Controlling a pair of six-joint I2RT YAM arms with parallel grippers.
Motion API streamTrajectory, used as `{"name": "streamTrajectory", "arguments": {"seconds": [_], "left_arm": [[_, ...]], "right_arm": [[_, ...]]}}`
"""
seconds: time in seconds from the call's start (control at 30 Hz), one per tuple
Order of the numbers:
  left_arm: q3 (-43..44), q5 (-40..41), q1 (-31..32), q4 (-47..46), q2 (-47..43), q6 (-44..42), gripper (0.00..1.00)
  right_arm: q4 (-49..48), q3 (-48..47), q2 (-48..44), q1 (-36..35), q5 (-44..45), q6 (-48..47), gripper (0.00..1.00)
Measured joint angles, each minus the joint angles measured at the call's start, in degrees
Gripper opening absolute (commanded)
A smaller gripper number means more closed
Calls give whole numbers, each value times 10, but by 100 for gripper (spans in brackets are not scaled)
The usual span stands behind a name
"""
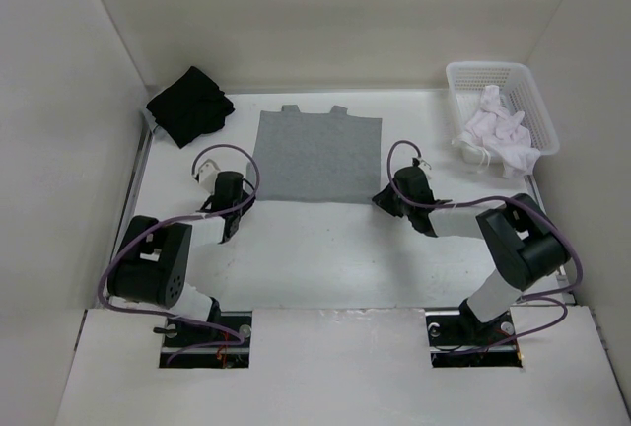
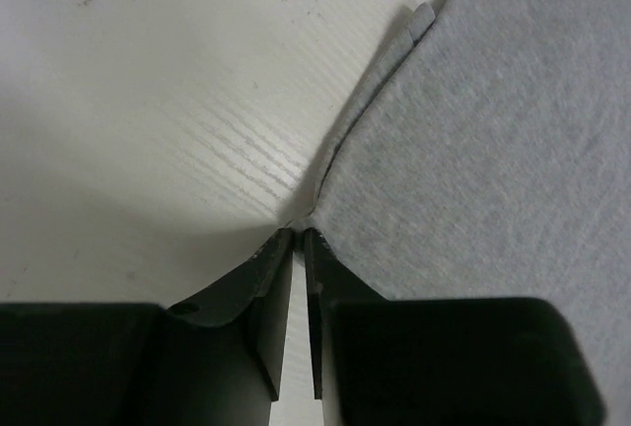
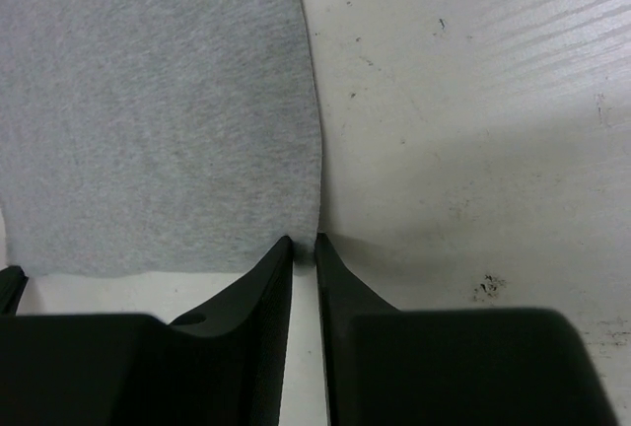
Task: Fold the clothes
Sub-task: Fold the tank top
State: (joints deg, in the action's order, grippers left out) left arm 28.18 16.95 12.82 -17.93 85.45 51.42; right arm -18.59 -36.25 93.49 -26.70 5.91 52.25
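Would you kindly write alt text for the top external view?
A grey T-shirt lies flat on a white table, left gripper and right gripper pinching its near corners. Black garment far left; basket of white clothes far right.

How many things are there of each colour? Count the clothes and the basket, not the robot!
Grey: 1, the shirt
Black: 1, the black heap
White: 2, the basket and the white heap in it (I cannot tell how many pieces it holds)
Total: 4
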Motion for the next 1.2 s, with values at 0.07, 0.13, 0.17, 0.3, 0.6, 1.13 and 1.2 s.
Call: {"name": "streamTrajectory", "arguments": {"seconds": [0.07, 0.13, 0.17, 0.3, 0.6, 1.13, 1.2], "left_arm": [[1, -1, 0, -16, 10, 0, 4], [0, -2, -1, -32, 16, 0, 1], [-2, -4, -1, -40, 17, 0, 0], [-29, -10, -1, -67, -7, -4, 0], [-58, -12, 10, 51, -402, -33, 0], [214, -12, 58, 344, -701, -64, 0], [194, -12, 56, 342, -696, -62, 0]], "right_arm": [[-3, 0, 3, 0, 1, 0, 11], [-4, 0, 4, 0, 1, 0, 7], [-4, 0, 4, 0, 1, -1, 6], [-8, 10, -4, 0, 5, -6, 4], [112, 82, -296, -62, 50, -41, 3], [582, -223, -675, -509, 367, -35, 5], [587, -228, -647, -506, 392, -50, 6]]}}
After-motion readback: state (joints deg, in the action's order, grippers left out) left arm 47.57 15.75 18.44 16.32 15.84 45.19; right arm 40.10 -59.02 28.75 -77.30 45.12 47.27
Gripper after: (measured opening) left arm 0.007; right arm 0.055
